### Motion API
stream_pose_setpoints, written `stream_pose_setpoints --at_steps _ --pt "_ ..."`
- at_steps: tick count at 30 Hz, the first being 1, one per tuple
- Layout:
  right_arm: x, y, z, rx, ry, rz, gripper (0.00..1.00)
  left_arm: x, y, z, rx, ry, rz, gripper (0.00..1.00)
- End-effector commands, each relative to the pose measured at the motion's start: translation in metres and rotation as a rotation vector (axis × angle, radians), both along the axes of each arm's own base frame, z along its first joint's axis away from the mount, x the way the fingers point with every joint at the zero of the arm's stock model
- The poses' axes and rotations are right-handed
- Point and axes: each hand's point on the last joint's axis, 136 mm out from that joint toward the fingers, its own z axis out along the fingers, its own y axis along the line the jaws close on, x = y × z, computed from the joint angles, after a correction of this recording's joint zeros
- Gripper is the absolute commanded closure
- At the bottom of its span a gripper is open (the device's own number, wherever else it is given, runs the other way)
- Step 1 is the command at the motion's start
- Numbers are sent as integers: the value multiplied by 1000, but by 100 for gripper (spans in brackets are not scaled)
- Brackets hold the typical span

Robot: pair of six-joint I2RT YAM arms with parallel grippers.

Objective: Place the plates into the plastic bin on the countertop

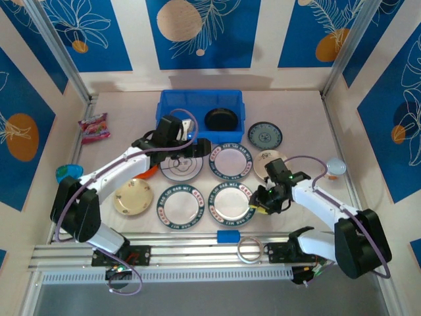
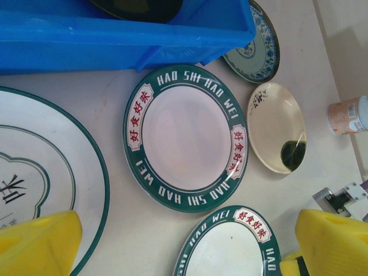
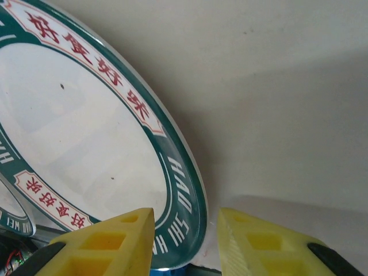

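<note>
Left gripper (image 2: 187, 227): jaws spread wide, nothing between them. It hovers over the right edge of the line-drawing plate (image 1: 179, 170), just in front of the blue plastic bin (image 1: 181, 108).

Right gripper (image 3: 185, 217): jaws narrow, yellow fingers (image 3: 115, 238) straddling the right rim of the front-right green-rimmed plate (image 1: 230, 204). The rim runs through the gap (a sliver of space shows on the right-hand side). I cannot tell whether the pads are actually pressing it. The plate lies flat on the countertop (image 1: 296, 112).

Bin: at the back centre of the countertop. One black plate (image 1: 221, 120) lies in its right half.

Plates on the countertop, in front of and beside the bin:
- back green-rimmed plate (image 2: 184, 138), just in front of the bin's right corner
- front-left green-rimmed plate (image 1: 179, 204), beside the one at the right gripper
- teal patterned plate (image 1: 265, 135), right of the bin
- cream plate (image 2: 276, 126), partly under the right arm in the top view
- cream flowered plate (image 1: 133, 196), front left

Other items: pink snack packet (image 1: 93, 126) at far left; small blue block (image 1: 228, 235) and tape ring (image 1: 250, 250) near the front rail.
</note>
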Motion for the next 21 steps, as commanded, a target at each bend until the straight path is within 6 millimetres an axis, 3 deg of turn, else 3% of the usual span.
stream_pose_setpoints --at_steps 1,13,21 --pt "-3 5 -7 24 27 10 65 -2 -9 -4 -26 13 -17 5" --pt "-2 11 -25 61 53 11 67 -2 -8 -11 -26 20 -11 6" --pt "-4 8 -28 82 42 -3 83 -2 -8 -19 -14 27 -11 7"
